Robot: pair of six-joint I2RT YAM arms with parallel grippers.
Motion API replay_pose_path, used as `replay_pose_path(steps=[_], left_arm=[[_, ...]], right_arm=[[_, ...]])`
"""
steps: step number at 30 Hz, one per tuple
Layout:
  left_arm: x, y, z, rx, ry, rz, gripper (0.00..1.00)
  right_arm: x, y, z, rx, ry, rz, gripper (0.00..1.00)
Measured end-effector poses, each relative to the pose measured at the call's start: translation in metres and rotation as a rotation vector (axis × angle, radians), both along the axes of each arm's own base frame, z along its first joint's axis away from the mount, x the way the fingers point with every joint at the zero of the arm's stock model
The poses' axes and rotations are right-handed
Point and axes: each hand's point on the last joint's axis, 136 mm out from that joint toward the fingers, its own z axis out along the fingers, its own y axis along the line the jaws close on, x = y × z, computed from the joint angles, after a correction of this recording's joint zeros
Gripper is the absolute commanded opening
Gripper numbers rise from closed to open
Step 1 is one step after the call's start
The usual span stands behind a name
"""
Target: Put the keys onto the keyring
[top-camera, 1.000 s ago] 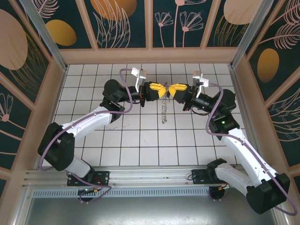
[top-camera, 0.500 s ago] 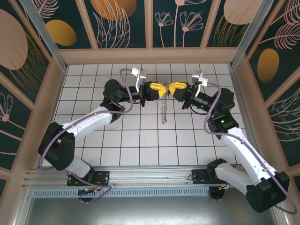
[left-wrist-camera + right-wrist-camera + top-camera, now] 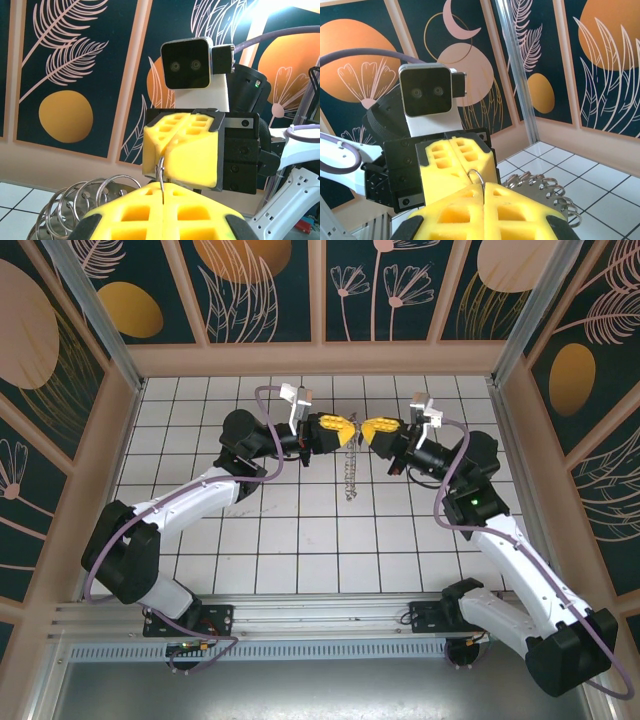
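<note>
Above the middle of the table my left gripper (image 3: pixel 350 432) and right gripper (image 3: pixel 367 430) meet tip to tip, both shut on a thin silvery ring of the keyring (image 3: pixel 348 476), whose chain-like rest hangs down between them. In the left wrist view my left gripper (image 3: pixel 163 186) pinches that ring (image 3: pixel 160 171) against the right gripper's yellow fingers (image 3: pixel 192 150), with a bunch of small rings (image 3: pixel 75 202) to the left. In the right wrist view my right gripper (image 3: pixel 484 185) holds the loop (image 3: pixel 477 175), and the fringe of rings (image 3: pixel 547 192) trails right. The keys are hidden.
The white tiled table (image 3: pixel 300 540) is walled by patterned panels, with metal posts at the back corners (image 3: pixel 520 340). Purple cables (image 3: pixel 265 430) loop off both arms. The arm bases (image 3: pixel 190 618) sit on a rail at the near edge.
Almost nothing: the right gripper rocked slightly up and back down. Both grippers keep their hold and the hanging chain stays in place.
</note>
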Motion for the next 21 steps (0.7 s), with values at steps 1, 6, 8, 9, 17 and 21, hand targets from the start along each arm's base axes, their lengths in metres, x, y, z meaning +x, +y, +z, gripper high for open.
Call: replay_pose_path(steps=[1, 6, 8, 9, 17, 21], left_arm=[[0.000, 0.000, 0.000, 0.000, 0.000, 0.000, 0.00], [0.000, 0.000, -0.001, 0.002, 0.005, -0.001, 0.00], [0.000, 0.000, -0.002, 0.002, 0.006, -0.001, 0.00], [0.000, 0.000, -0.002, 0.003, 0.009, -0.001, 0.00], [-0.001, 0.001, -0.001, -0.004, 0.010, -0.004, 0.00], [-0.002, 0.001, 0.000, -0.008, 0.006, -0.007, 0.00]], right_arm=[[0.000, 0.000, -0.001, 0.000, 0.002, 0.000, 0.00], [-0.002, -0.001, -0.006, -0.002, 0.013, 0.001, 0.00], [-0.002, -0.001, -0.009, -0.002, 0.020, 0.003, 0.00], [-0.002, 0.000, -0.010, -0.002, 0.025, 0.005, 0.00], [-0.006, 0.001, -0.014, 0.001, 0.046, 0.040, 0.00], [-0.009, 0.002, -0.015, 0.001, 0.051, 0.060, 0.00]])
